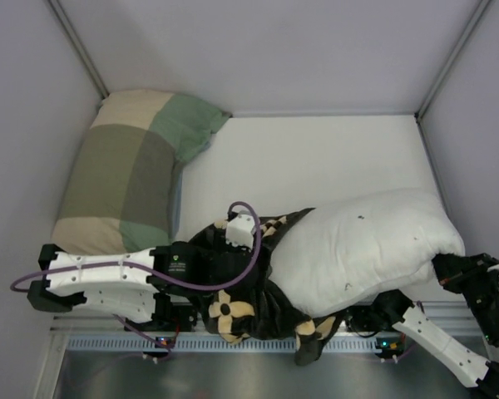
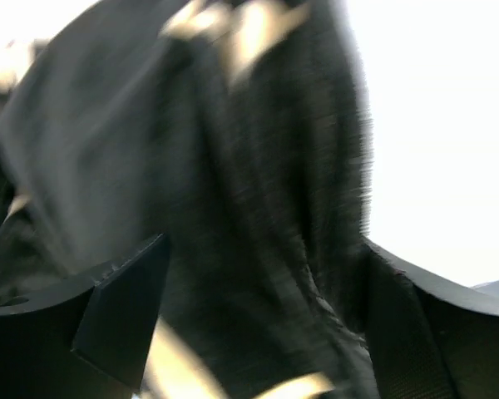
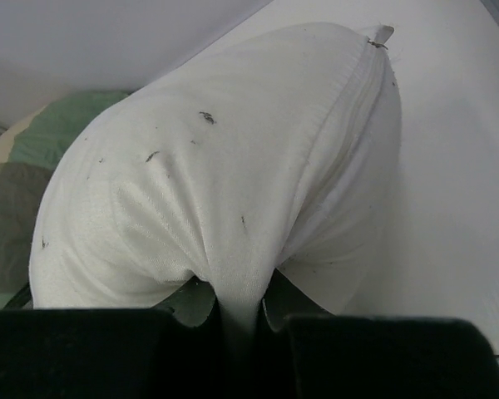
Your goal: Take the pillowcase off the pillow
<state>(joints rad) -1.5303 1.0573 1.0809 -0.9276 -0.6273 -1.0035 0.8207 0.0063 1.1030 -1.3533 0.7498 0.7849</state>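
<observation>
Top external view, read from the bottom edge upward: we see the pillowcase (image 1: 270, 309) bunched in the lower centre, one black fold drooping over the near lip of the bench (image 1: 316, 158). The left arm (image 1: 100, 278) reaches in from the lower left, and the left jaws sit right in that heap. In the left wrist view they stand wide apart, with the pillowcase (image 2: 258, 166) lying loose between them, not pinched.

In the lower right, the right arm (image 1: 441, 341) ends at the pillow's right-hand end. The right wrist view shows the right jaws closed on a tuck of the white pillow (image 3: 233, 166).

The relation that matters, in our judgement, is this: the pillow (image 1: 358, 245) lies with its long axis running from lower centre up toward the right of the frame. Its bare right end points at the right jaws and its left end is tucked inside the case. The case's mouth therefore faces right, and its closed end lies toward the left arm, which is much the nearer arm to it. We judge that stripping it means pulling the cloth leftward along that axis while the right side anchors.

Farther back, in the upper left, a checked pillow (image 1: 121, 174) lies apart from all this.
</observation>
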